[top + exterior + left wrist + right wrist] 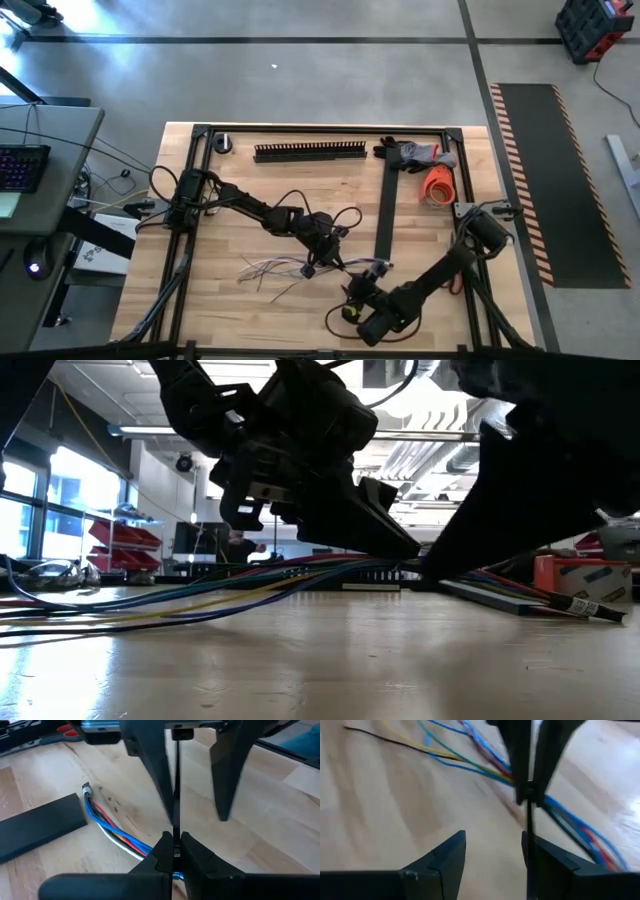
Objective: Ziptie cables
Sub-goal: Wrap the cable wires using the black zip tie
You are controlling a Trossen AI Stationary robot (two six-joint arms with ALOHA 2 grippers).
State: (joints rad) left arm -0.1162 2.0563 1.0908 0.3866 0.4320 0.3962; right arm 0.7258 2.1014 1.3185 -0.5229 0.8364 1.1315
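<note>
Cables (290,267) lie roughly left-right across table (250,200).

Cables (285,268) — thin loose bundle, blue, red, yellow, green and pale strands — lie across the tabletop (230,310), bunched mid-table where the left gripper holds them up, separate ends fanning out leftward.

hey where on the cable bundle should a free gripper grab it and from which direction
Judging by its pose, grip the cables at the packed stretch beside the left gripper, coming in at a slant from above. There the wires are held up together above the table; toward the far end they fan apart, so fingers would miss some.
</note>
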